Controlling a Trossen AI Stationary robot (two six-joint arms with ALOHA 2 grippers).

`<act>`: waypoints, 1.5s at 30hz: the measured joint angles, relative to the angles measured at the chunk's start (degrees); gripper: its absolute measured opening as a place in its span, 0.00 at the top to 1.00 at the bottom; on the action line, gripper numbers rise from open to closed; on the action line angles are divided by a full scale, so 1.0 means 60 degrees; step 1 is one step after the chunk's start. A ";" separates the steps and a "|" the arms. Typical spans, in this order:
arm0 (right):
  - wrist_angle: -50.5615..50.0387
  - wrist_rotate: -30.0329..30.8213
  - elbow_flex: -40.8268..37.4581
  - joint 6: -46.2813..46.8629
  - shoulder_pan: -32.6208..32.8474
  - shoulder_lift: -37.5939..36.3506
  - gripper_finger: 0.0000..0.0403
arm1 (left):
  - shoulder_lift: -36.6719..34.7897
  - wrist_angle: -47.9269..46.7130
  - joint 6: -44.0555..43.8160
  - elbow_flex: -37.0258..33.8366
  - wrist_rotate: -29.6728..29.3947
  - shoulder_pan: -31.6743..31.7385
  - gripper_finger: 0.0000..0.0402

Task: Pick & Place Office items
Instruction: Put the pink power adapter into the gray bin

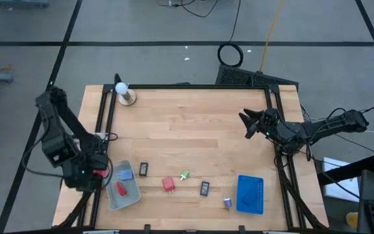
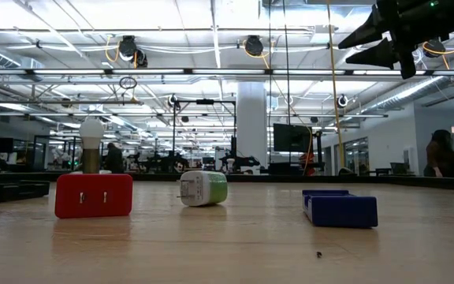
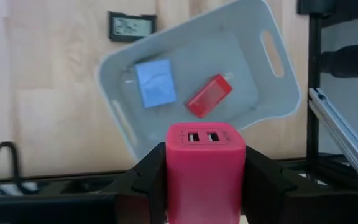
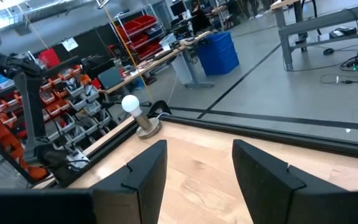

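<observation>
At the desk's (image 1: 193, 130) left edge, the left gripper (image 3: 205, 186) is hanging just outside the frame rail, beside the grey tray (image 1: 123, 201), with its jaws closed on a red charger block (image 3: 206, 168). The tray is already holding a light-blue block (image 3: 154, 83) and a red piece (image 3: 209, 96). This looks like the carrying step of one placement. The next move calls for bringing the block inward over the tray's open middle, clear of its rim, before letting go.

Moving rightward, a black rectangle (image 1: 143, 169), another red block (image 1: 168, 184), a green-white bit (image 1: 184, 175), a second black rectangle (image 1: 204, 188) and a purple bit (image 1: 227, 203) are lying loose on the wood, then the blue tray (image 1: 250, 194). The right gripper (image 1: 247, 123) is waiting raised near the right rail, its jaws spread apart and holding nothing.

From above, the held block is showing only as a red sliver under the left arm. The low view is showing only four of the loose pieces and is cutting off the grey tray.
</observation>
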 joint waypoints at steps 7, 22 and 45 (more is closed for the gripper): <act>0.0000 -0.0004 0.0000 0.0000 0.0000 0.0020 0.57 | 0.0293 0.0662 -0.0958 -0.1055 -0.0232 -0.0818 0.63; -0.0002 -0.0011 0.0000 0.0193 0.0000 0.0491 0.57 | 0.0423 0.2505 -0.0793 -0.3063 -0.0193 -0.0593 0.63; 0.0127 -0.0051 0.0000 0.0251 0.0000 0.0871 0.57 | 0.0423 0.4439 0.0012 -0.4633 0.0463 0.0548 0.63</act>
